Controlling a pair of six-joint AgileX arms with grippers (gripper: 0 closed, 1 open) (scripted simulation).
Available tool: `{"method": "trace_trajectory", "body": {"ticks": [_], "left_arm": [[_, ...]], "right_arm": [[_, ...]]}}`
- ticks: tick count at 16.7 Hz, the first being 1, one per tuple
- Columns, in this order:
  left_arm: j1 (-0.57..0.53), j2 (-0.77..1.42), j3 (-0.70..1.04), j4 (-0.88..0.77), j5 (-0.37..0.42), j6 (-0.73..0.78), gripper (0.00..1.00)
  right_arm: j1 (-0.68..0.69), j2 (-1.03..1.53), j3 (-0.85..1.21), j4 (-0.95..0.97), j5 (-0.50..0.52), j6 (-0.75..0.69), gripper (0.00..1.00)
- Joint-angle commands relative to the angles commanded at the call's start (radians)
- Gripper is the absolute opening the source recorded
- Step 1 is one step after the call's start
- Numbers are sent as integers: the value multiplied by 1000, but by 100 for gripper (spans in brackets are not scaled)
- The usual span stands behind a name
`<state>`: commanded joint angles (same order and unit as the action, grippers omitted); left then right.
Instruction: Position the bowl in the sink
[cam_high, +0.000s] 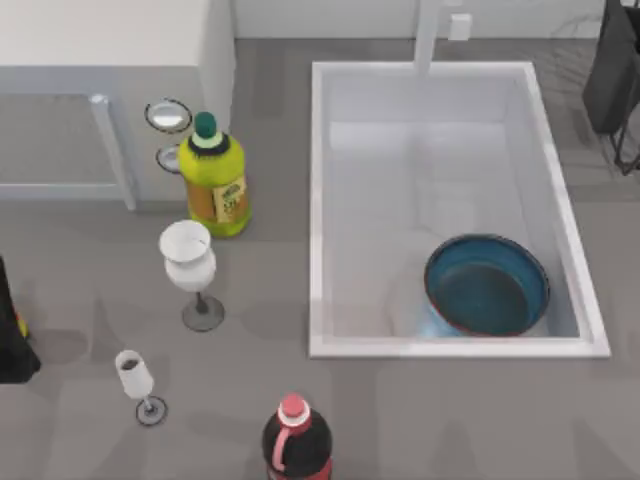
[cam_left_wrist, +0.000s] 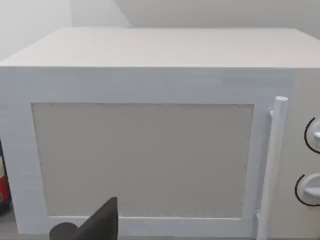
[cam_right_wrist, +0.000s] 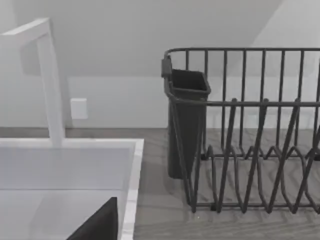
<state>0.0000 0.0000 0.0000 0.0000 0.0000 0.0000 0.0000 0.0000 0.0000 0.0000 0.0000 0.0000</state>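
Note:
The bowl (cam_high: 487, 285), wide and shallow with a teal-blue inside and a dark rim, lies in the sink (cam_high: 318, 200), at the front right corner of the basin floor. It sits upright, close to the front and right walls. The sink is a large white rectangular basin with a raised rim, at the table's right. A dark part of my left gripper (cam_left_wrist: 97, 225) shows in the left wrist view, facing a white microwave (cam_left_wrist: 150, 150), far from the bowl. A dark part of my right gripper (cam_right_wrist: 100, 225) shows at the bottom of the right wrist view. Nothing is held.
A yellow-green bottle (cam_high: 214, 178), a large white wine glass (cam_high: 189, 262), a small wine glass (cam_high: 135, 378) and a dark bottle with a red cap (cam_high: 296, 445) stand left of the sink. A white tap (cam_high: 428, 35) rises behind it. A dark dish rack (cam_right_wrist: 250, 135) stands at the back right.

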Motion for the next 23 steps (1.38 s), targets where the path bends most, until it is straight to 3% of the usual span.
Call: {"method": "trace_trajectory", "body": {"ticks": [4,9,23], "left_arm": [[0,0,0,0,0,0,100],[0,0,0,0,0,0,100],[0,0,0,0,0,0,100]], "right_arm": [[5,31,30,-19,-1,5,100],[38,292,266,-164,-2,41,100],[176,1740,1255,-848,6,188,100]]}}
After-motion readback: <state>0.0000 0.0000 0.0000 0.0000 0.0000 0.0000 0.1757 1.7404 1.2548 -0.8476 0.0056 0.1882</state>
